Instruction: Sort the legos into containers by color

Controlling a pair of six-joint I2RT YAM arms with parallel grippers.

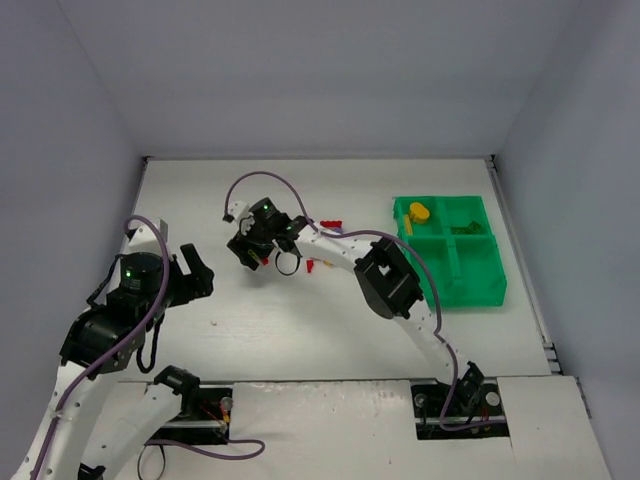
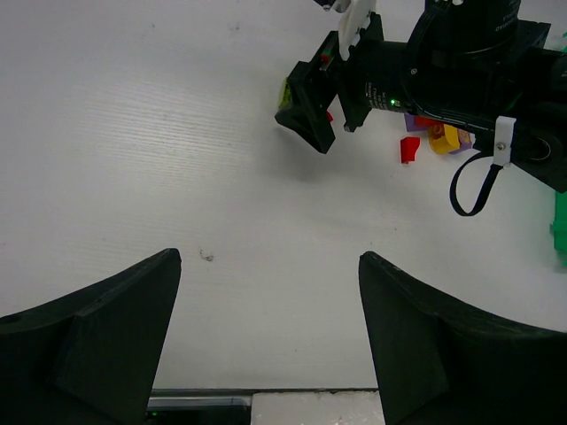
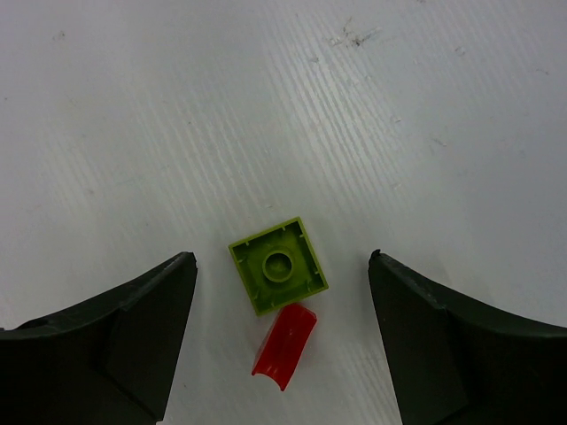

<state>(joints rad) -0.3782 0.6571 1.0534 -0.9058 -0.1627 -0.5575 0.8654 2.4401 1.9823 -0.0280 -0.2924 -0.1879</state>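
Note:
Straight below my right gripper [image 3: 282,258] a lime-green square lego [image 3: 277,275] lies upside down on the white table. A small red curved lego [image 3: 283,344] touches its near edge. The jaws stand open on either side of the pair, above them. In the top view this gripper [image 1: 252,252] hovers left of centre. More red legos [image 1: 330,222] lie behind the arm. The green tray [image 1: 470,300] sits at the right, with a yellow lego [image 1: 420,212] in its far-left container. My left gripper [image 1: 200,278] is open and empty over bare table [image 2: 268,256].
The left wrist view shows the right gripper [image 2: 310,106] ahead, with a red lego [image 2: 409,149] and a yellow and purple cluster [image 2: 447,139] beside it. Grey walls close in the table on three sides. A cable loop [image 1: 288,263] hangs from the right wrist.

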